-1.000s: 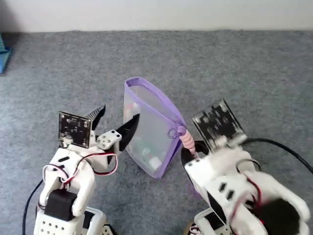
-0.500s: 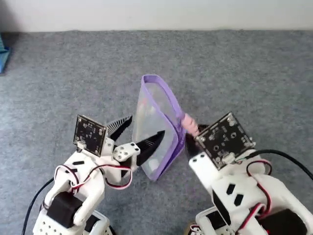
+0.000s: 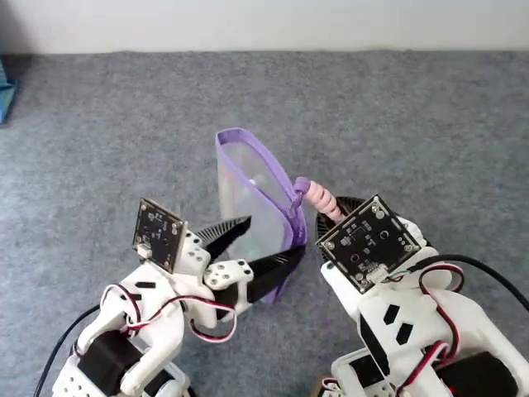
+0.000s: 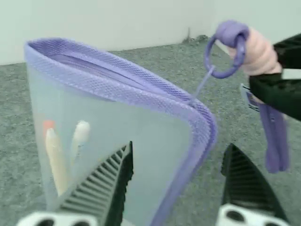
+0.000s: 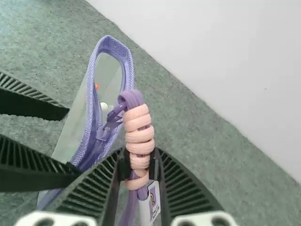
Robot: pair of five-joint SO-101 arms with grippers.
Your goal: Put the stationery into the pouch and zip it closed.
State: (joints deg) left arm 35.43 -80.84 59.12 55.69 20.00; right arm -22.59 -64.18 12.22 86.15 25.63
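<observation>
The translucent pouch (image 3: 252,194) with purple trim hangs by its strap above the grey mat, also seen close up (image 4: 122,136) and from the other side (image 5: 89,117). Pens (image 4: 54,150) show through its wall. My left gripper (image 3: 273,236) is open, its two black fingers either side of the pouch's near end (image 4: 176,188). My right gripper (image 5: 138,162) is shut on the pink coiled strap (image 5: 138,132), which joins the purple zip ring (image 4: 225,52). That strap (image 3: 318,198) rises beside the pouch's right side, just ahead of the right gripper (image 3: 328,213).
Grey carpet-like mat (image 3: 413,124) spreads out on all sides. A white wall (image 3: 264,25) runs along the back. A blue object (image 3: 5,91) sits at the far left edge.
The left gripper has moved back and right until its fingers straddle the pouch's near end. The right gripper has pulled the strap up, and the pouch swung right and then back left.
</observation>
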